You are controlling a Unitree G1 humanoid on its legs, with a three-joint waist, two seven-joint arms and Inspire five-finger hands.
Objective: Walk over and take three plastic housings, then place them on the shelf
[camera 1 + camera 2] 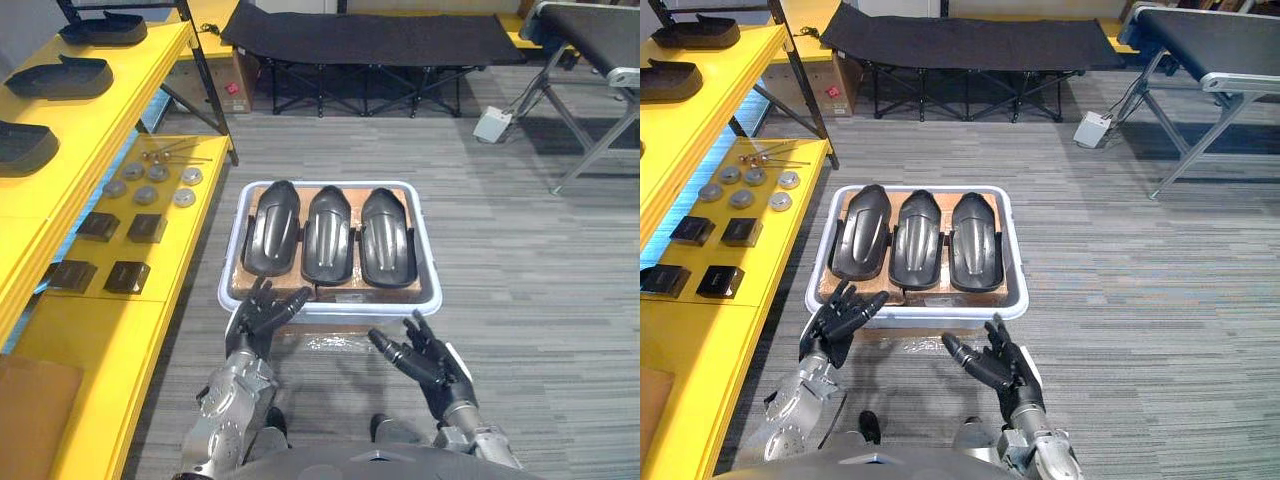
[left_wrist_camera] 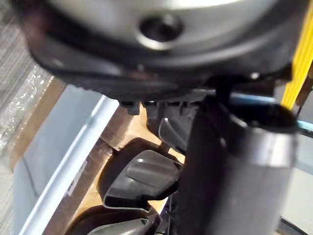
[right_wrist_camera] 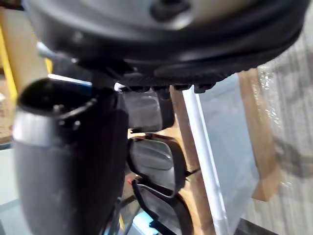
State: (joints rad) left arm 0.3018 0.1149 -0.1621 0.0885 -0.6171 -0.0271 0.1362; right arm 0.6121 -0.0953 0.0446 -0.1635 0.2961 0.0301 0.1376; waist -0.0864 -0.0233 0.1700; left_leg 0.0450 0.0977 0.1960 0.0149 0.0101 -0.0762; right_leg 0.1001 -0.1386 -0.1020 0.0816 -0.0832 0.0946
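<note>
Black plastic housings (image 1: 328,235) just beyond left robot hand (image 1: 258,315)

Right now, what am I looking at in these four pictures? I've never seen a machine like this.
A two-armed walking robot looks down at a white tray low before it. Two pictures come from cameras in its head, two from its wrists, very close. Three black housings lie side by side in the tray. The left hand and right hand are open by its near edge, holding nothing. A yellow shelf stands to its left.
</note>
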